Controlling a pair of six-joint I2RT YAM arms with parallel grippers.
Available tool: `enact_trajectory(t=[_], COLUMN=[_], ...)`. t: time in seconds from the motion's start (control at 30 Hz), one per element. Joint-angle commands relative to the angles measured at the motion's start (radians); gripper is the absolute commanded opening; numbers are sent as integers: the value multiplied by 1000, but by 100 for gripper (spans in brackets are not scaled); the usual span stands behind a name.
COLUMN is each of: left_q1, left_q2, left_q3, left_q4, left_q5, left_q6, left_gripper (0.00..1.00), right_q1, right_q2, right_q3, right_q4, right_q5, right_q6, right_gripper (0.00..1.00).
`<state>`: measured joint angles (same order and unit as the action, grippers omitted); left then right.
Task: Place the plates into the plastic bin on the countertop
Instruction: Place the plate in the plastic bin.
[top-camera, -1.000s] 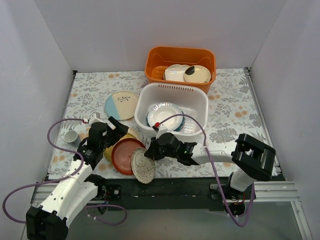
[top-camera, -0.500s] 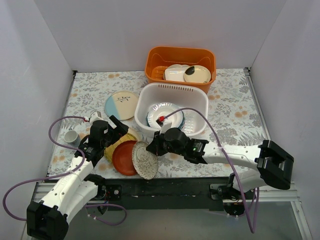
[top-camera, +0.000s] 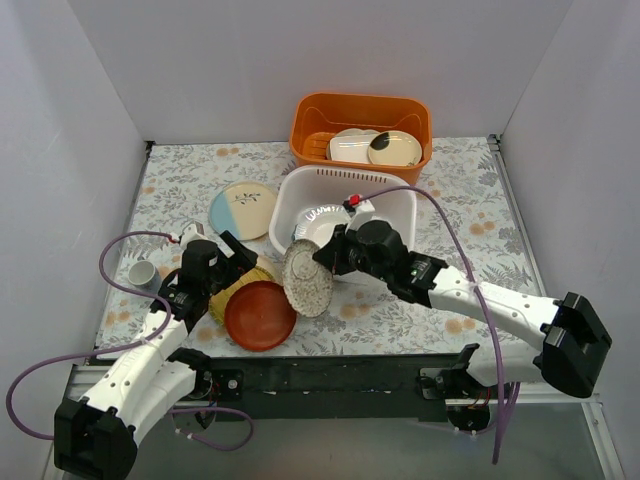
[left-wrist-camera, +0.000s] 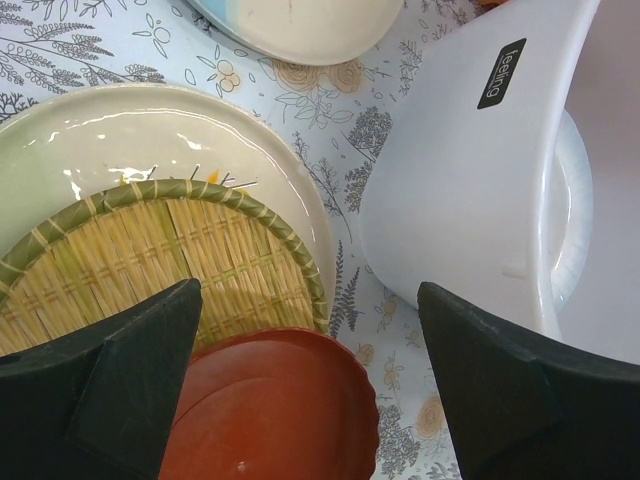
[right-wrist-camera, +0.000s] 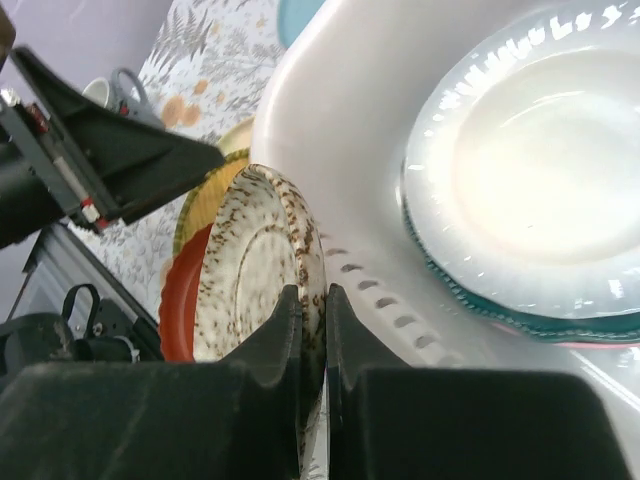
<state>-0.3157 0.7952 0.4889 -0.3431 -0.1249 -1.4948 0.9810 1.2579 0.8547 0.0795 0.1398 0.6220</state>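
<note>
Right tool (right-wrist-camera: 312, 322) pinching rim of speckled plate (top-camera: 307, 278), on edge beside plastic bin's (top-camera: 345, 175) near-left wall. Left tool (left-wrist-camera: 310, 400) spread wide above red plate (top-camera: 260, 315), left of bin. Probably stiff, glazed, slippery, breakable; rim grip best.

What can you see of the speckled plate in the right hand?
The speckled plate is round, cream with brown flecks densest at the rim, with concentric rings on its face; it looks like glazed ceramic. It is held on edge, nearly upright, its rim pinched between the fingers of the right hand. It sits just outside the near-left corner of the white bin, beside the red plate. Contact with the bin wall cannot be told.
</note>
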Motion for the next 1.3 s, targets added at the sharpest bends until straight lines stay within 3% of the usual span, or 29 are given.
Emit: enact_trajectory(t=[0.0,0.53,0.8,1.27], left_q1=[0,0,-2,0], left_q2=[6,13,45,87], left_q3=[-4,-15,-6,-18], left_q4=[15,-3,-22,-50], left_q5=[1,8,34,41], left_q6=[16,34,33,22], left_gripper=[90,90,89,83], right_q1=[-86,-442,-495,-558], right_q2=[-26,132,245,386], right_q3=[136,313,334,317], right_q4=[13,-35,-40,-20], right_q5=[-57,-269,-227,-282], right_q6=[-40,-59,-88,-84], right_gripper=[1,1,1,1])
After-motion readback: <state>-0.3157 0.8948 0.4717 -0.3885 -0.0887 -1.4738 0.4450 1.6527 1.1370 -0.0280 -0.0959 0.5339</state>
